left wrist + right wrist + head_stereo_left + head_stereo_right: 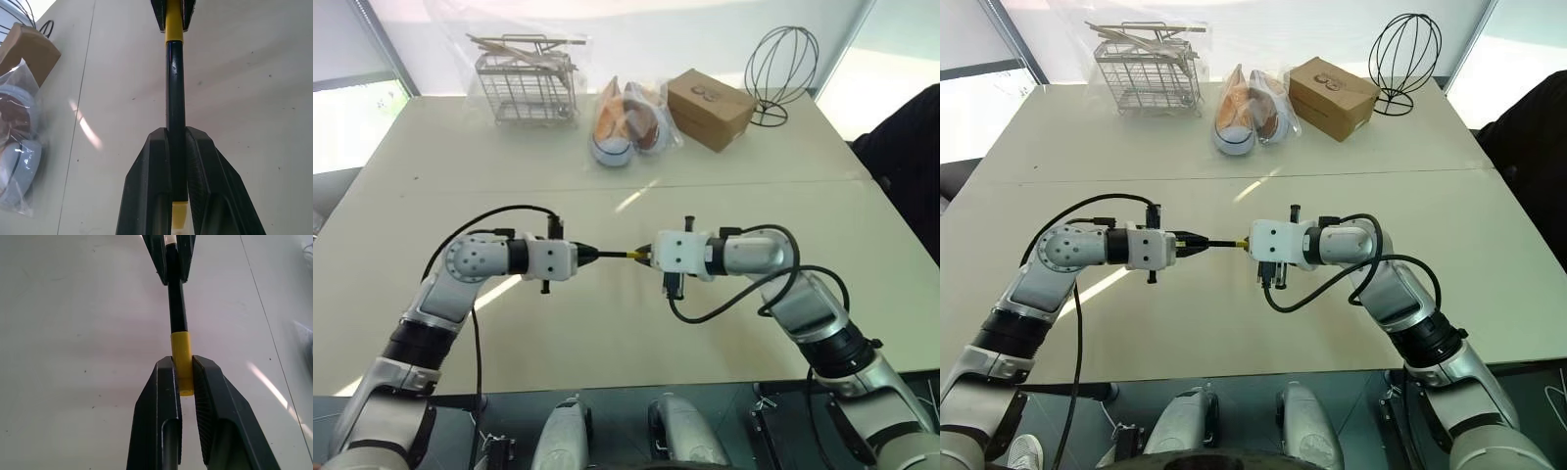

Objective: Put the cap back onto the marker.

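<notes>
Above the middle of the white table [607,333], the slim black marker [616,255] hangs level between my two grippers. My left gripper [592,255] is shut on the marker's barrel [175,83], and a bit of yellow shows behind its fingers. The yellow cap [181,352] sits over the marker's far end, in line with the barrel. My right gripper [182,363] is shut on the cap, facing the left one. In the left wrist view the cap [173,27] shows between the right gripper's fingers [160,14]. How deep the cap sits on the marker I cannot tell.
Along the table's far side stand a wire basket [527,86] with pale wooden sticks, a pair of shoes in a clear bag [628,122], a cardboard box [710,108] and a black wire head-shaped stand [781,70]. A dark object [909,147] sits past the right edge.
</notes>
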